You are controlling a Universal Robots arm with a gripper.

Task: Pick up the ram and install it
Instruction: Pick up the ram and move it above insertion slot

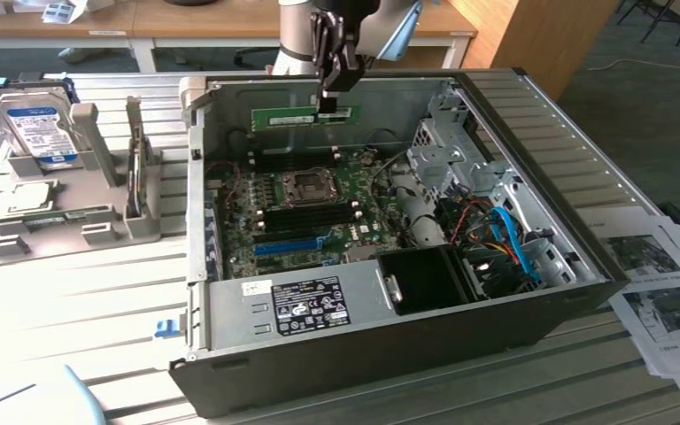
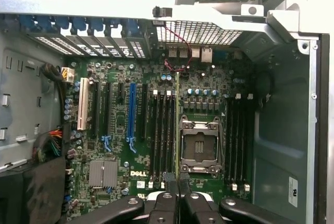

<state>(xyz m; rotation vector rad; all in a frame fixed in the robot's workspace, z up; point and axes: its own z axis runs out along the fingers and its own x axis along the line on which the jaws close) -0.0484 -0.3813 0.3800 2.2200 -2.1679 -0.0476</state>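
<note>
On the exterior view's left, a grey rack (image 1: pixel 74 232) on the slatted table (image 1: pixel 81 301) holds an upright hard drive (image 1: pixel 35 128) with a blue-and-white label whose print is too small to read. A square chip (image 1: pixel 27 197) lies flat in front of it. Next comes the open computer case (image 1: pixel 364 354), lying on its side. On a metal box at its near edge is a black-and-white sticker (image 1: pixel 305 299) of logos and fine print, none of it legible. Inside lies the green motherboard (image 1: pixel 316 199), and in the wrist view white letters on it spell DELL (image 2: pixel 137 173). A long blue slot (image 1: pixel 287 245) sits near the board's front, with black slots either side of the processor socket (image 1: pixel 308 184). Above the board, near the case's far wall, the gripper (image 1: pixel 329 110) hangs with its fingers pressed together on the top edge of the ram (image 1: pixel 287 118). The stick is level and clear of the slots, not seated. In the wrist view the ram (image 2: pixel 178 130) shows edge-on as a thin line running out from the gripper (image 2: pixel 178 195), between the black slots and the socket. Further right stand a black fan shroud (image 1: pixel 428 279), blue cables (image 1: pixel 508 235) and a metal drive cage crowding that side. Printed sheets (image 1: pixel 665 292) lie outside the case on the far right, their text unreadable.
</note>
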